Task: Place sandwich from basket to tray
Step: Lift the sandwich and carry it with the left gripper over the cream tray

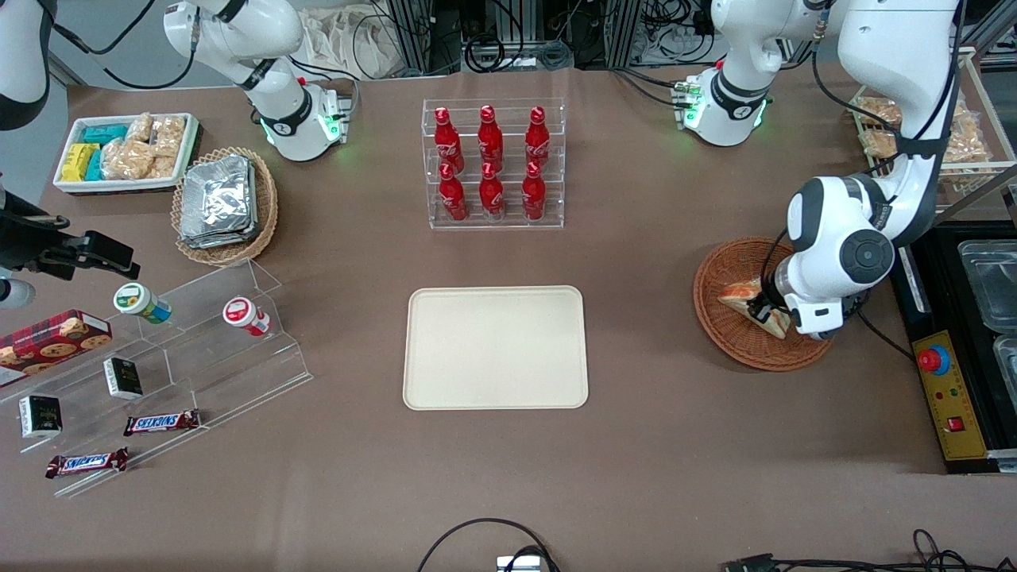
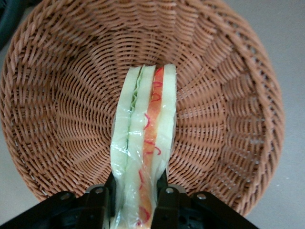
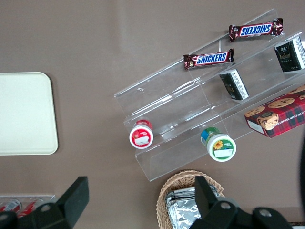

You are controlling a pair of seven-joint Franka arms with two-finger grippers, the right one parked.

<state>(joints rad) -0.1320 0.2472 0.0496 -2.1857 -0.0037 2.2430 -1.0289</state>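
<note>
Even, bright overhead light; soft short shadows on the desk (image 1: 636, 445). Mild glare on clear acrylic shelves (image 1: 206, 349). Front view sharp. Left wrist view: sandwich (image 2: 143, 157) slightly soft close to the claw (image 2: 138, 200), which grips it.

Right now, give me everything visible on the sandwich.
The sandwich is a wedge of pale white bread in clear wrap, with green filling in one seam and orange-red in the other. It stands on edge inside the woven basket. The left arm's end effector is in the basket, fingers pressed against both bread faces.
</note>
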